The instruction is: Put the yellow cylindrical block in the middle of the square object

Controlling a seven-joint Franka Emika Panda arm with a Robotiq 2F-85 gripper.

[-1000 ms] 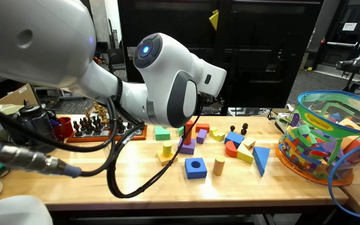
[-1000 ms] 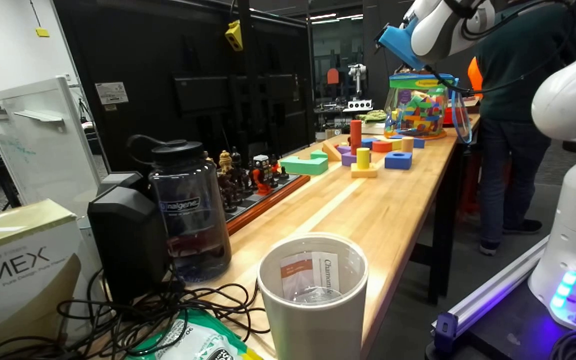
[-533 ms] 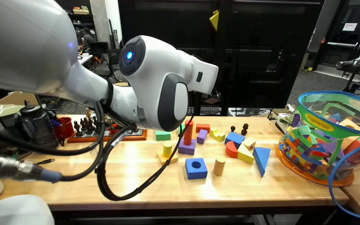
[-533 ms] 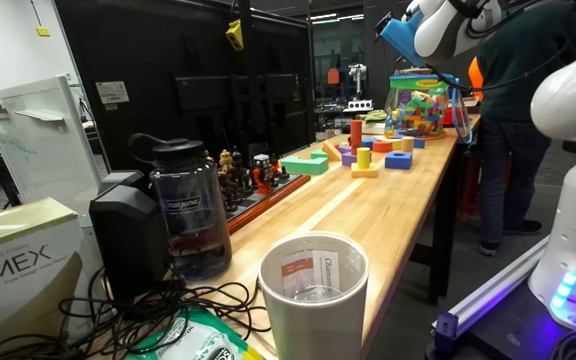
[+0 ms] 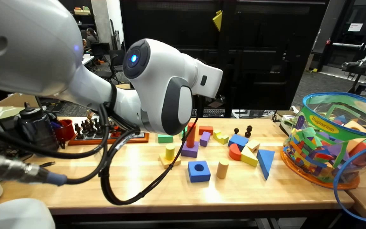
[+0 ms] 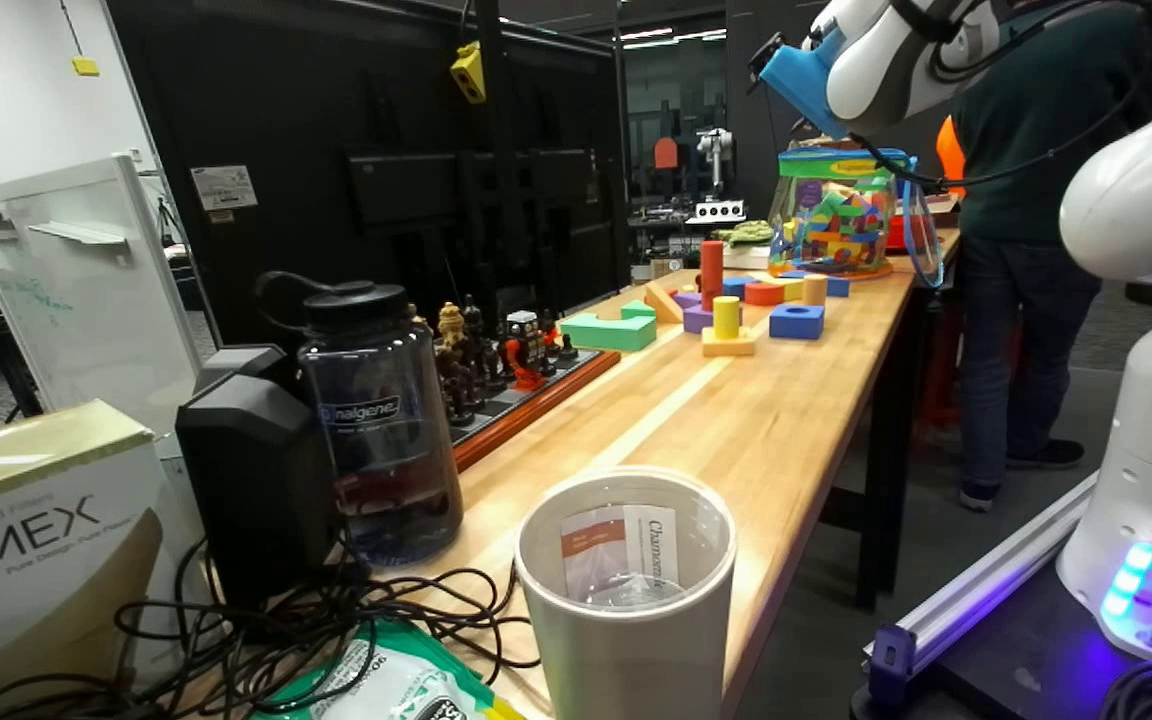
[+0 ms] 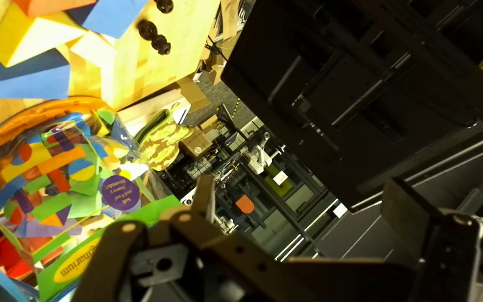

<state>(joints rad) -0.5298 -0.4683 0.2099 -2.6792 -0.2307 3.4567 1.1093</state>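
"Wrist view — how is the hand (image 7: 306, 207)?"

"Released. Its fingers (image 7: 204, 197) stand wide apart, with a broad gap between their tips."

"And the yellow cylindrical block (image 5: 170, 152)?"

"Well apart from the hand. In both exterior views it stands upright on a flat square piece (image 6: 728, 347), somewhere about the middle — whether dead centre, I cannot tell."

"What lies close to it?"

"A blue square block (image 6: 796, 322) with a round hole in its top, and a tan cylinder (image 5: 222, 169) upright just beside that. Near them, a tall red cylinder (image 6: 712, 272) rises from the top of a purple block (image 5: 191, 152)."

"And the arm (image 6: 871, 80)?"

"Raised, in an exterior view, so the hand hangs well above the counter (image 5: 249, 190). A clear tub (image 5: 325, 124) filled with coloured pieces (image 5: 315, 146) stands farther along, and a chessboard (image 5: 140, 140) sits toward the opposite end."
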